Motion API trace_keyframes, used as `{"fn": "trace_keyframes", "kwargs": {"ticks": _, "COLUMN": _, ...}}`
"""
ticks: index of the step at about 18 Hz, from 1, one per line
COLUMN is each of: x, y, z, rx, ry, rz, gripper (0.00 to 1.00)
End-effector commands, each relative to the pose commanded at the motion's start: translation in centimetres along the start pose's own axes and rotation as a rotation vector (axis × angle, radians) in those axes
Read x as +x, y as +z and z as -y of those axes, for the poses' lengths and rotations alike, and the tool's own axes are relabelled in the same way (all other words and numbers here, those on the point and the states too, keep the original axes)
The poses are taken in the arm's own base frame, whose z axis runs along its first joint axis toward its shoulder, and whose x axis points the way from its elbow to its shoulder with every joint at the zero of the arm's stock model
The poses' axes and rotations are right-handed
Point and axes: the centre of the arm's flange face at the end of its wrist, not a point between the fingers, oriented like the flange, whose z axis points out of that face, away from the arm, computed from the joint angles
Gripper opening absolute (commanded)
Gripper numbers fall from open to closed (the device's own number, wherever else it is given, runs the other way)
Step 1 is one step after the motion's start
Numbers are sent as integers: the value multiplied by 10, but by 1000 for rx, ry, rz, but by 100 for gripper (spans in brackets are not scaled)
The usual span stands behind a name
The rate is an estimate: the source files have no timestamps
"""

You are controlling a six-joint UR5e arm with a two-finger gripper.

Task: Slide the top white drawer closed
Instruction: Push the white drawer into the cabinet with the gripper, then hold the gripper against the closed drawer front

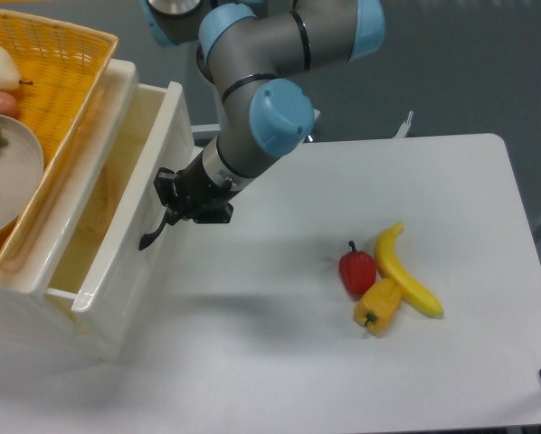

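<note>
The top white drawer (126, 262) sticks out a little from the white cabinet (35, 334) at the left, with a narrow gap open along its top. My gripper's curved black tip (151, 237) shows on the front panel. My gripper (168, 210) presses against that front panel. Its dark fingers look shut together, with nothing held. The arm's blue-capped wrist (269, 117) reaches in from the upper middle.
An orange wicker basket (67, 63) with a plate (13, 172) and fruit sits on top of the cabinet. On the table to the right lie a red pepper (357, 271), a yellow pepper (377, 306) and a banana (406, 271).
</note>
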Motion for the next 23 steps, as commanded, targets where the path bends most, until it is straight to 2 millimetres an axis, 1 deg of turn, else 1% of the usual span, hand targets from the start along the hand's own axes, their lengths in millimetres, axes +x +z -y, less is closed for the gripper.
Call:
{"fn": "trace_keyframes", "kwargs": {"ticks": 2, "x": 6, "y": 4, "z": 1, "rx": -7, "ry": 10, "rz": -2, "gripper": 12}}
{"fn": "trace_keyframes", "kwargs": {"ticks": 4, "x": 6, "y": 5, "z": 2, "rx": -8, "ry": 11, "rz": -2, "gripper": 12}}
{"fn": "trace_keyframes", "kwargs": {"ticks": 6, "x": 13, "y": 8, "z": 3, "rx": -13, "ry": 22, "rz": -3, "gripper": 12}}
{"fn": "trace_keyframes", "kwargs": {"ticks": 11, "x": 17, "y": 12, "z": 4, "rx": -19, "ry": 17, "rz": -4, "gripper": 12}}
{"fn": "trace_keyframes", "kwargs": {"ticks": 12, "x": 21, "y": 15, "z": 5, "rx": -24, "ry": 23, "rz": -5, "gripper": 12}}
{"fn": "trace_keyframes", "kwargs": {"ticks": 17, "x": 25, "y": 17, "z": 6, "rx": -27, "ry": 29, "rz": -7, "gripper": 12}}
{"fn": "trace_keyframes", "kwargs": {"ticks": 18, "x": 29, "y": 18, "z": 7, "rx": -26, "ry": 35, "rz": -7, "gripper": 12}}
{"fn": "trace_keyframes", "kwargs": {"ticks": 23, "x": 30, "y": 20, "z": 8, "rx": -26, "ry": 37, "rz": -12, "gripper": 12}}
